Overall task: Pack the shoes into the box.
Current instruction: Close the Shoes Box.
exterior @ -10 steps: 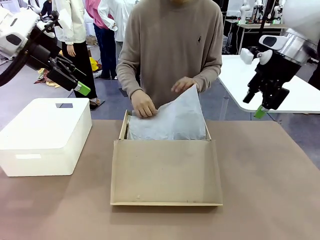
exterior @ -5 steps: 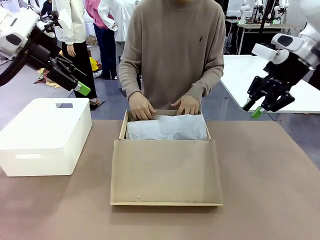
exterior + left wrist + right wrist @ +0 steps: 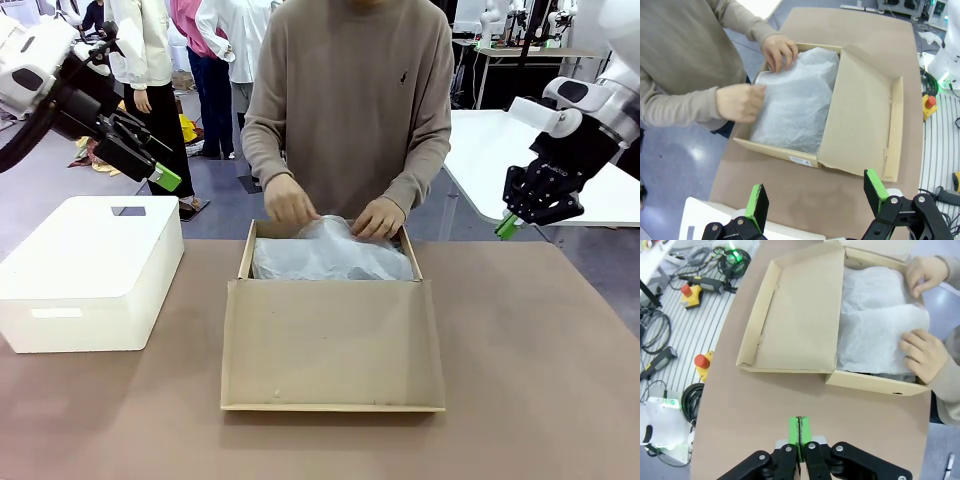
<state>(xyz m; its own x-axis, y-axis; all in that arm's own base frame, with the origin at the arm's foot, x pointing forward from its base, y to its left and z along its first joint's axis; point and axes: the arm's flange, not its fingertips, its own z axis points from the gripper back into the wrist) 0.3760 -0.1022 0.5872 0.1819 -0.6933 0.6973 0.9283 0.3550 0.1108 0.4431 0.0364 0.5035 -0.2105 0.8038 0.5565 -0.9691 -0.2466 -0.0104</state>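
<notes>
Open cardboard box (image 3: pixel 244 258) at mid-counter (image 3: pixel 530 360), its hinged flap lid (image 3: pixel 332 345) folded out flat toward the robot and its interior covered by white tissue paper (image 3: pixel 335 258). A person at the far side presses the paper down with one hand (image 3: pixel 288 200) at the far wall and the other hand (image 3: pixel 378 217) at the far corner. The left gripper (image 3: pixel 816 194) hangs high above the white lidded bin (image 3: pixel 90 260) with its fingers spread wide and empty. The right gripper (image 3: pixel 799 432) hovers off the box's other side, well apart from it, its fingers pressed together on nothing. The box is probably light, with thin walls that flex. The free edge of the flap looks like the best place to pinch it, and the lid should swing on its crease. The tissue is soft, easily torn and gives no firm hold. No shoes can be made out; if they are in the box, they lie under the paper. A thin dark strip at the paper's edge in the right wrist view cannot be identified. The box floor is hidden.
</notes>
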